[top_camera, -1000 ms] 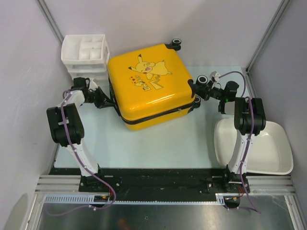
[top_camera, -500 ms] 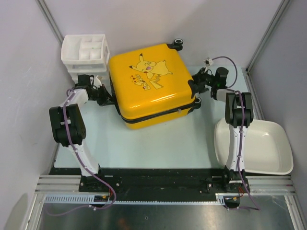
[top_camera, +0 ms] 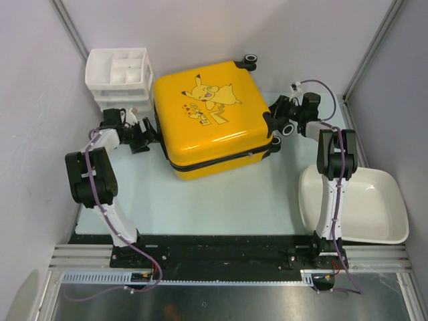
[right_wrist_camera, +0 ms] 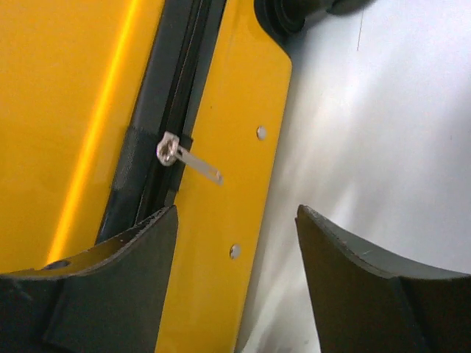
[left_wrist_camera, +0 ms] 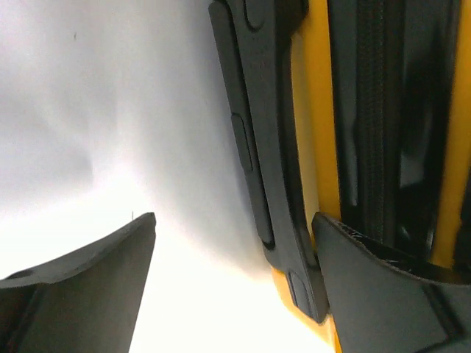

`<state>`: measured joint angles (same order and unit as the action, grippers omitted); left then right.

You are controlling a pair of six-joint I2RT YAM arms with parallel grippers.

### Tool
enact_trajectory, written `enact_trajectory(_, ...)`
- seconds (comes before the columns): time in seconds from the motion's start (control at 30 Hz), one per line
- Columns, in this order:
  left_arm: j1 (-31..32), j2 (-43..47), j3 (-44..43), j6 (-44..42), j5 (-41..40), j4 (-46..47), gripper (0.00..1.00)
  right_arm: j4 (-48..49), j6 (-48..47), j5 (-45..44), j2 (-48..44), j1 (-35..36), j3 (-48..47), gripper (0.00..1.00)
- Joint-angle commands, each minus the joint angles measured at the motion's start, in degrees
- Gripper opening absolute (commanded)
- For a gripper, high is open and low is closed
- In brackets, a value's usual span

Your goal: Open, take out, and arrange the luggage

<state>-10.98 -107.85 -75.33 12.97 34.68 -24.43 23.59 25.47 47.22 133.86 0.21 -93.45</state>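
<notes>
The luggage, a yellow hard-shell suitcase with a Pikachu print, lies flat and closed at the back of the table. My left gripper stands open at its left side. In the left wrist view the black side handle runs between the spread fingers, close to the right one. My right gripper is open at the suitcase's right side, near a black wheel. In the right wrist view the gripper straddles the yellow edge, just below the silver zipper pull. Neither gripper holds anything.
A white plastic drawer unit stands right behind my left gripper, against the left wall. A white tub sits at the right, beside the right arm. Grey walls close in the back and both sides.
Both grippers were shut at the suitcase's sides and now stand open. The suitcase has shifted slightly to the right. The right arm has swung in towards the back.
</notes>
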Motion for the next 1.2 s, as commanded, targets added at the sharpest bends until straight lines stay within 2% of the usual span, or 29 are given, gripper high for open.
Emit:
enact_trajectory(0.0,-1.7,10.9,2.8,-0.5,11.0,3.9,0.93,-5.8,0.7,0.7,-7.8,0.2,4.2,0.73)
enact_trajectory(0.13,-5.0,16.3,6.5,-0.9,14.4,3.9,0.93,-4.7,1.3,4.5,-12.0,0.6,10.5,0.75)
enact_trajectory(0.3,-5.9,23.0,9.4,-0.5,17.9,3.9,0.93,-6.5,-1.4,10.1,-17.9,2.3,15.9,0.75)
enact_trajectory(0.43,-5.4,22.3,7.4,1.7,19.9,5.0,0.94,-11.9,-6.0,13.2,-23.8,3.8,20.9,0.75)
enact_trajectory(0.6,-0.6,17.4,2.1,2.7,21.7,6.1,0.93,-22.1,-13.3,15.4,-30.5,4.6,27.3,0.75)
enact_trajectory(0.73,7.4,13.6,-2.2,2.8,22.2,6.7,0.92,-29.6,-21.1,15.7,-36.6,3.4,32.1,0.75)
enact_trajectory(0.9,15.6,4.2,-9.3,2.8,20.7,7.2,0.88,-39.2,-30.4,14.4,-42.9,0.2,34.0,0.77)
enact_trajectory(0.93,17.3,2.4,-13.0,2.8,20.5,7.1,0.85,-40.3,-32.3,13.4,-43.4,-1.5,34.0,0.77)
enact_trajectory(1.07,19.9,-8.4,-25.3,3.3,20.3,7.3,0.74,-44.4,-38.8,12.2,-45.2,-1.4,34.1,0.77)
enact_trajectory(1.17,19.9,-9.9,-33.1,2.9,16.0,7.1,0.76,-43.5,-39.3,10.8,-46.3,1.4,34.5,0.77)
